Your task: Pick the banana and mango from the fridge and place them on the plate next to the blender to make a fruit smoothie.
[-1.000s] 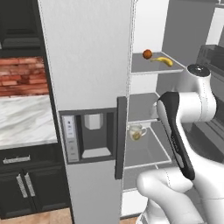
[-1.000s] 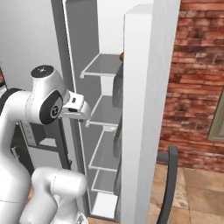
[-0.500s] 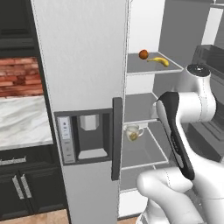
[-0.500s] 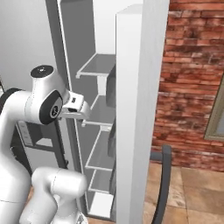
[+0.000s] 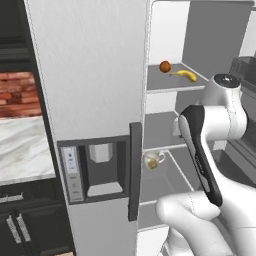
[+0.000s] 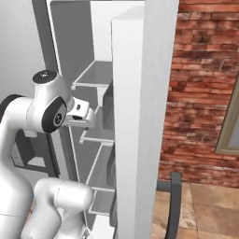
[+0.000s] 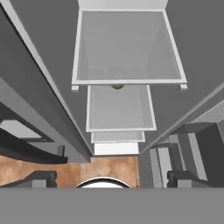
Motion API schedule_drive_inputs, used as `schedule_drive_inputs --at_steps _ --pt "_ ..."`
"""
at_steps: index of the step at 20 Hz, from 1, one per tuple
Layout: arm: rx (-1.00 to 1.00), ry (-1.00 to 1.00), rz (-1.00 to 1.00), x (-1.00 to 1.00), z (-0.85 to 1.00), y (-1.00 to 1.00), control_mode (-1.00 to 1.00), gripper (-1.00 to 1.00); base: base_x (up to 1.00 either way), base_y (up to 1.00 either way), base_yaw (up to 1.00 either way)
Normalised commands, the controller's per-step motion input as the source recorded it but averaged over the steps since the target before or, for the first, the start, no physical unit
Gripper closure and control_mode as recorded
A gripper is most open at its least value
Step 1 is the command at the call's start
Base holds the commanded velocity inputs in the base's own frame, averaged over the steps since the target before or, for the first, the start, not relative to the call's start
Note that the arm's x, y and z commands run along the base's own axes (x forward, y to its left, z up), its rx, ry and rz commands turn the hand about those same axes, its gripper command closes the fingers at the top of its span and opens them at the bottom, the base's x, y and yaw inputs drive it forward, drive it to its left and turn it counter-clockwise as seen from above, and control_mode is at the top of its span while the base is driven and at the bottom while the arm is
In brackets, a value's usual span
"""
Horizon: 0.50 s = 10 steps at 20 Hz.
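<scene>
**Base has shifted; arm poised at the open fridge**

The two-finger gripper (image 7: 105, 177) points down over the stacked glass shelves (image 7: 127, 48); its dark fingertips (image 7: 41, 178) stand wide apart, holding nothing. The tall light-grey fridge (image 5: 95, 100) is open. On its upper shelf the small orange-red mango (image 5: 165, 66) lies just beside the curved yellow banana (image 5: 184, 75), at two o'clock in the left base view. A clear glass cup (image 5: 152, 160) sits two shelves lower. Since half a second ago the whole scene has slid as the base drove; the fruit has not moved.

The fridge (image 5: 95, 75) door hides the shelves' left part.
</scene>
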Motion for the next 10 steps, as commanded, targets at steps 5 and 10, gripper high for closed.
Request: schedule_drive_inputs --at_steps 5,10 --pt "0.00 0.00 0.00 0.00 0.00 0.00 1.00 -1.00 0.03 -0.58 -0.06" --pt "0.00 0.00 0.00 0.03 0.00 0.00 -1.00 -1.00 0.00 -0.31 -0.04"
